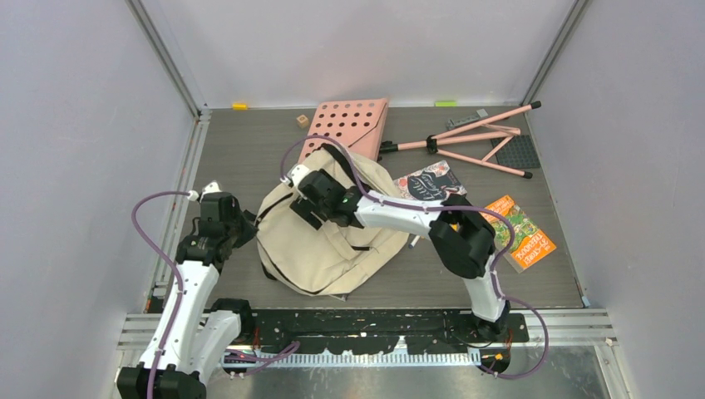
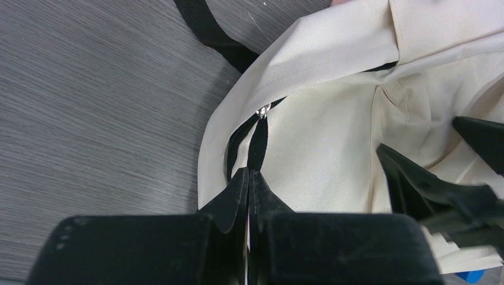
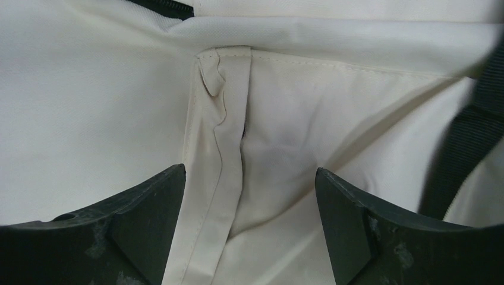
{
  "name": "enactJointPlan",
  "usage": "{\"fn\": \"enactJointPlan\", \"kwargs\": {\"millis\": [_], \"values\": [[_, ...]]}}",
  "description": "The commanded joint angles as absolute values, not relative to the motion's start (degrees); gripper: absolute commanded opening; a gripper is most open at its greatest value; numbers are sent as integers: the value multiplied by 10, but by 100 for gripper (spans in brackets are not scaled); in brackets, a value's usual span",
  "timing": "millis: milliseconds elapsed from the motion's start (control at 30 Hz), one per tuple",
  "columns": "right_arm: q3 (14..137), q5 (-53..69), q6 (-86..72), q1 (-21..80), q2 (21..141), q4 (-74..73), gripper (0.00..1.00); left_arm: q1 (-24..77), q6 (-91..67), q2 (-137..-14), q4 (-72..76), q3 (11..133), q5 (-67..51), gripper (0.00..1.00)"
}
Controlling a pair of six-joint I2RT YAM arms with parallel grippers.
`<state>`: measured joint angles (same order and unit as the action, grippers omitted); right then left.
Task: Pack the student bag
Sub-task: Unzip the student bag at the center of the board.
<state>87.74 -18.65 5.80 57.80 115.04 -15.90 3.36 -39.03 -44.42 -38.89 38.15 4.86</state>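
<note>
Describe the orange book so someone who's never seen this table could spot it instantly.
Start at the cream backpack in the middle of the table; two books lie to its right. The orange book is the farther one, clear of the bag. Unlike the dark book with white lettering beside the bag, its cover is bright orange with a green picture.

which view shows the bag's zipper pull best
Left wrist: the zipper pull sits mid-frame, pinched in the shut left fingers. The top view is too far to make it out; the right wrist shows only bag fabric.
</note>
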Motion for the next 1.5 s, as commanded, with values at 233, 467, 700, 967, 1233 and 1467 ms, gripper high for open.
{"fn": "enactJointPlan", "kwargs": {"millis": [233, 467, 700, 967, 1233, 1467], "values": [[974, -386, 75, 583, 1222, -107, 3, 31, -392, -426, -411, 399, 74, 0], [1034, -417, 15, 566, 1237, -152, 0, 32, -422, -395, -416, 382, 54, 0], [1084, -400, 3, 561, 1256, -184, 0, 31, -422, -380, -423, 364, 45, 0], [1031, -254, -59, 562, 1170, -179, 57, 30, -394, -444, -369, 387, 38, 0], [1014, -158, -288, 562, 1143, -174, 60, 30, -414, -441, -343, 374, 29, 0], [1040, -74, -462, 571, 1182, -162, 60, 29, -415, -422, -355, 363, 28, 0]]}}
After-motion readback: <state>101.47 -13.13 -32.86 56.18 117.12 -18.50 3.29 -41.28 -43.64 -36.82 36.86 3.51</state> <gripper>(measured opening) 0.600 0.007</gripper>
